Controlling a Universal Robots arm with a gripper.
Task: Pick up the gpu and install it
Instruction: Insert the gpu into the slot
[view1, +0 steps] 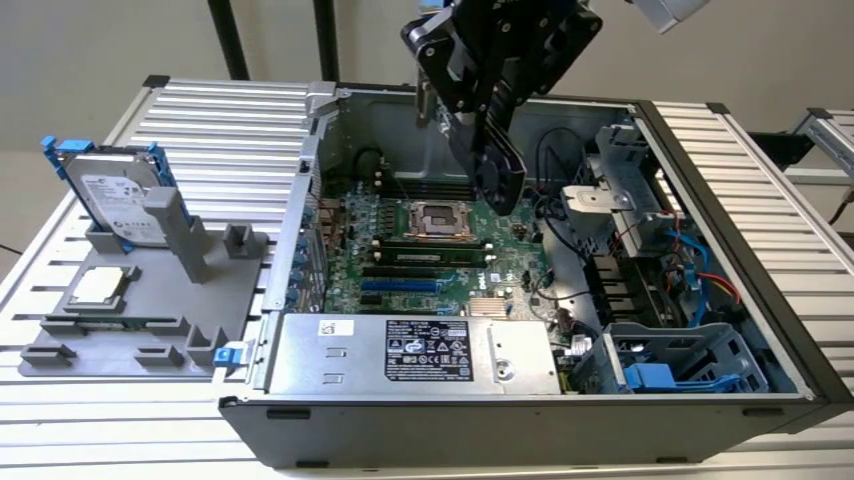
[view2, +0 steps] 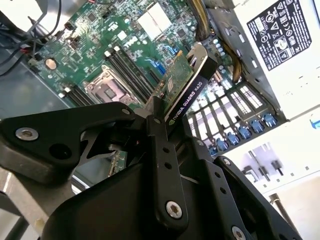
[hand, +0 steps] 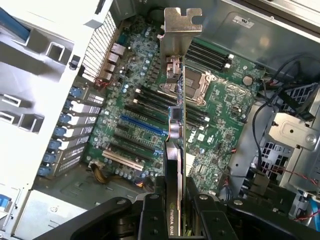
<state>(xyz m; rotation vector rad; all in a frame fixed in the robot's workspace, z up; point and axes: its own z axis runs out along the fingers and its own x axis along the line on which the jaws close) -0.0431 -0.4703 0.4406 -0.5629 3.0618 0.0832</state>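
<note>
gpu: green board, black cooler with white lettering, silver bracket. gripper: black. motherboard: green, with blue, black and white slots. drive: silver, blue frame. fixture: grey. table: pale, ribbed.

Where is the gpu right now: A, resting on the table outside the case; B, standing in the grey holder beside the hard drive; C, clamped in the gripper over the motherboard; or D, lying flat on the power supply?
C: in the first wrist view the gripper is shut on the gpu, which hangs over the motherboard inside the open case, its silver bracket pointing away.
</note>
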